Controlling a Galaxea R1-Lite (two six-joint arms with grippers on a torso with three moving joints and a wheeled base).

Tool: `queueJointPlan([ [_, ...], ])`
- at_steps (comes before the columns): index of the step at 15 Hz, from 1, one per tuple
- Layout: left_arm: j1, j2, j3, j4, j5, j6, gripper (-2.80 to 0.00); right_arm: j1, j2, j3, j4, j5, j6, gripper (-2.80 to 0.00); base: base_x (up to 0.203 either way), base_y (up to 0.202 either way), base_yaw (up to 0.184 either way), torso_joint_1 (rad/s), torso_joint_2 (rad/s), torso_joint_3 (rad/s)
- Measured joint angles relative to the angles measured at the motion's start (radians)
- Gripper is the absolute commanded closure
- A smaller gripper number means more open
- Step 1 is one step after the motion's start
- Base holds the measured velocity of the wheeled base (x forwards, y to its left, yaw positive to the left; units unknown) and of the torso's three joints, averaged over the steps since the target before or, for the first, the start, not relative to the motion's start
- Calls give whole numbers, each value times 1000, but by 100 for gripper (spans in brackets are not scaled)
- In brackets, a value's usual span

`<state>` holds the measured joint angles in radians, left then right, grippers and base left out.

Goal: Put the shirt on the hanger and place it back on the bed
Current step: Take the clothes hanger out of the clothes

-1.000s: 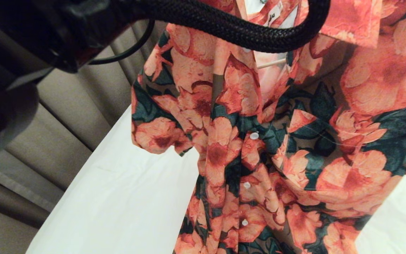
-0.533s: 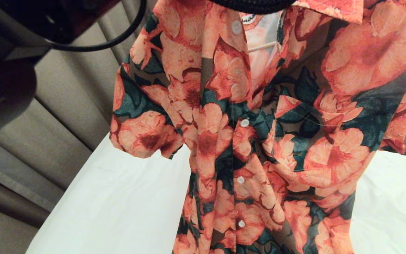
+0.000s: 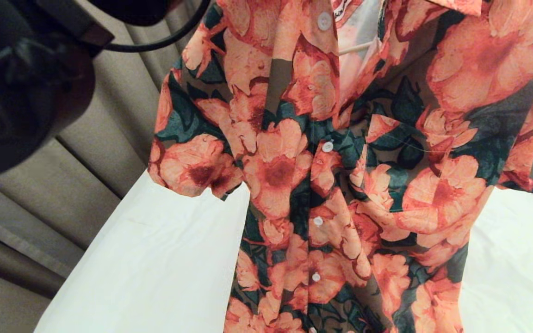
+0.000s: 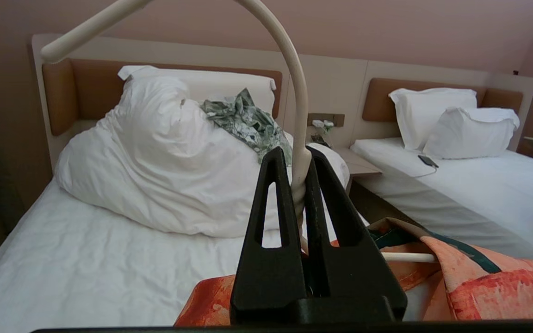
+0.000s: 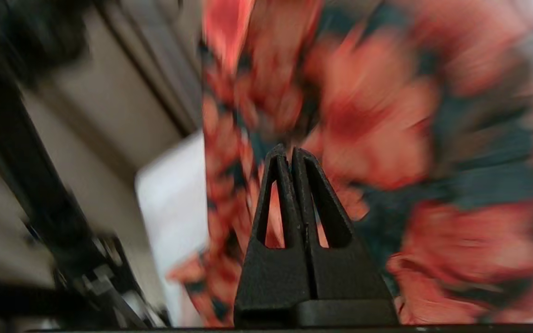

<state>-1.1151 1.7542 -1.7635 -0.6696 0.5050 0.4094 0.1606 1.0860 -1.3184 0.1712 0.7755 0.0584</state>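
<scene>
Head view: shirt (image 3: pixel 340 175) already draped on the hanger (image 3: pixel 354 47), hanging above the bed (image 3: pixel 155 259), sitting at about the same height as a second ago. Left wrist view: left gripper (image 4: pixel 298 162) clamped narrow on the hanger's hook stem over the bed; next, lowering flat onto the sheet. Right wrist view: right gripper (image 5: pixel 289 155) closed, empty, beside the shirt.

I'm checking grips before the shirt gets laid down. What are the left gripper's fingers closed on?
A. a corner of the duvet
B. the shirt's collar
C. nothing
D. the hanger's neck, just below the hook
D: in the left wrist view the left gripper has its fingers pinched on the cream hanger just below its curved hook, with the shirt draped underneath.
</scene>
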Motion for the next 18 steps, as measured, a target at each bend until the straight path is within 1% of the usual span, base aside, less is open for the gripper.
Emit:
queueJointPlan([
  [1, 0, 9, -11, 5, 0, 4, 0, 69, 8, 30, 1, -60, -64, 0, 0, 0, 0, 0, 0, 0],
  [3, 0, 31, -51, 40, 0, 11, 0, 248, 25, 94, -25, -253, -176, 0, 0, 0, 0, 0, 0, 0],
  [5, 13, 59, -106, 66, -1, 11, 0, 369, 36, 200, -119, -433, -273, 0, 0, 0, 0, 0, 0, 0],
  [7, 24, 84, -125, 73, 0, 11, 0, 447, 41, 323, -268, -564, -347, 0, 0, 0, 0, 0, 0, 0],
  [9, 27, 101, -131, 72, -2, 12, 0, 506, 45, 429, -440, -650, -372, 0, 0, 0, 0, 0, 0, 0],
  [10, 29, 107, -131, 71, -2, 11, 0, 551, 46, 477, -531, -690, -383, 0, 0, 0, 0, 0, 0, 0],
  [11, 32, 111, -132, 71, -2, 11, 0, 599, 46, 521, -604, -750, -402, 0, 0, 0, 0, 0, 0, 0],
  [13, 35, 116, -132, 69, -2, 11, 0, 695, 49, 603, -768, -909, -462, 0, 0, 0, 0, 0, 0, 0],
  [14, 35, 118, -133, 71, -3, 11, 0, 727, 50, 625, -848, -967, -484, 0, 0, 0, 0, 0, 0, 0],
  [15, 35, 119, -133, 70, -3, 11, 0, 744, 52, 639, -905, -1006, -498, 0, 0, 0, 0, 0, 0, 0],
  [18, 36, 129, -132, 69, -4, 13, 0, 760, 87, 669, -1018, -1066, -524, 0, 0, 0, 0, 0, 0, 0],
])
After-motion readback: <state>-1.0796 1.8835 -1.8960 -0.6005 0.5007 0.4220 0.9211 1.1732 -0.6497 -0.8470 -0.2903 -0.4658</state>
